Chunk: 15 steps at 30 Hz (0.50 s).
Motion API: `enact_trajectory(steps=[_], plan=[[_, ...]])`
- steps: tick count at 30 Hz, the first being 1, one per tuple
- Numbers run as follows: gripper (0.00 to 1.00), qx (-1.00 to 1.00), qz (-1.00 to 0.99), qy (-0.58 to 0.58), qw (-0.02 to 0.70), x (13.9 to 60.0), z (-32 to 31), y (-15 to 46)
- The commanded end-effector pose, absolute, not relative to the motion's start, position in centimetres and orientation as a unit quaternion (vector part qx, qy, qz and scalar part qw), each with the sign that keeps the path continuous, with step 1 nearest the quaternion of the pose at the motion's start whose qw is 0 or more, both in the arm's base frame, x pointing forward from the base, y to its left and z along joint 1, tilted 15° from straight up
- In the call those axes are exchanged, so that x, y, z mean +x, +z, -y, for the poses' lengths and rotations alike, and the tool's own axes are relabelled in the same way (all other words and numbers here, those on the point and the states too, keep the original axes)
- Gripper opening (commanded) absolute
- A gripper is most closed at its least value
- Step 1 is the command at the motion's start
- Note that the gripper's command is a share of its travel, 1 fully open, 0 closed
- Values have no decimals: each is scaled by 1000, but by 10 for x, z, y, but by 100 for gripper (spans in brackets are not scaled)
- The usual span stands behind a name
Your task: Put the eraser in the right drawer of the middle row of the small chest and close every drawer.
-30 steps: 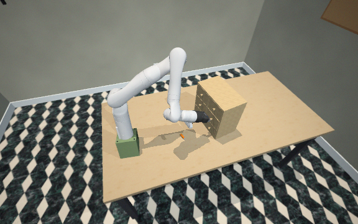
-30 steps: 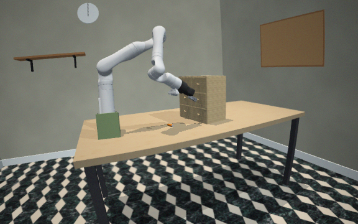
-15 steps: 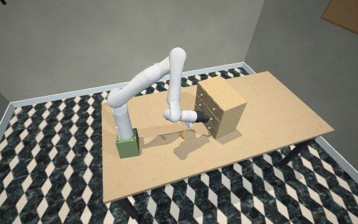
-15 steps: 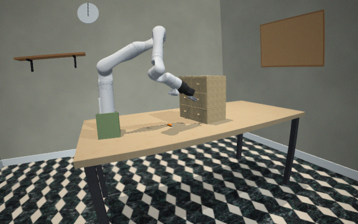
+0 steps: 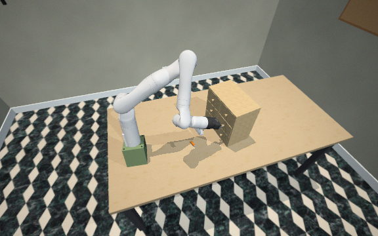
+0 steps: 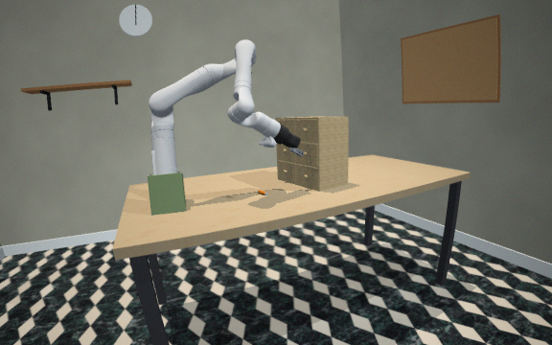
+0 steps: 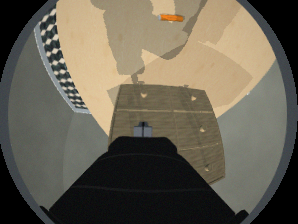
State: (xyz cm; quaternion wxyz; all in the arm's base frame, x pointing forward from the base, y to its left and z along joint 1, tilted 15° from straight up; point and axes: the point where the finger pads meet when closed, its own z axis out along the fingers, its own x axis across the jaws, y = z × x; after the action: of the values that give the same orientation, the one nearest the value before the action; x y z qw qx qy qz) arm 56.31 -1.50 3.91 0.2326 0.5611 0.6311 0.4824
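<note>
Eraser: perhaps the orange stick (image 5: 192, 143) (image 6: 262, 193) (image 7: 171, 18), tabletop, eight o'clock from the gripper (image 5: 221, 126) (image 6: 300, 152) (image 7: 143, 126) in the top view. Fingers: fully closed, empty. Chest (image 5: 246, 122) (image 6: 333, 153) (image 7: 150, 102): pushing off-centre could skew it.

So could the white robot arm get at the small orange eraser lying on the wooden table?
Probably yes: the orange eraser lies uncovered, though the shut gripper would need to back off and open.
</note>
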Motion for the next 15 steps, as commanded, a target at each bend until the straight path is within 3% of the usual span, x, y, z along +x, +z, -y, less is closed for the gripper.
enact_trajectory(steps=[1, 15], plan=[[0, 560, -631, 484, 234, 564, 15, 41], [0, 560, -631, 484, 234, 545, 20, 39]])
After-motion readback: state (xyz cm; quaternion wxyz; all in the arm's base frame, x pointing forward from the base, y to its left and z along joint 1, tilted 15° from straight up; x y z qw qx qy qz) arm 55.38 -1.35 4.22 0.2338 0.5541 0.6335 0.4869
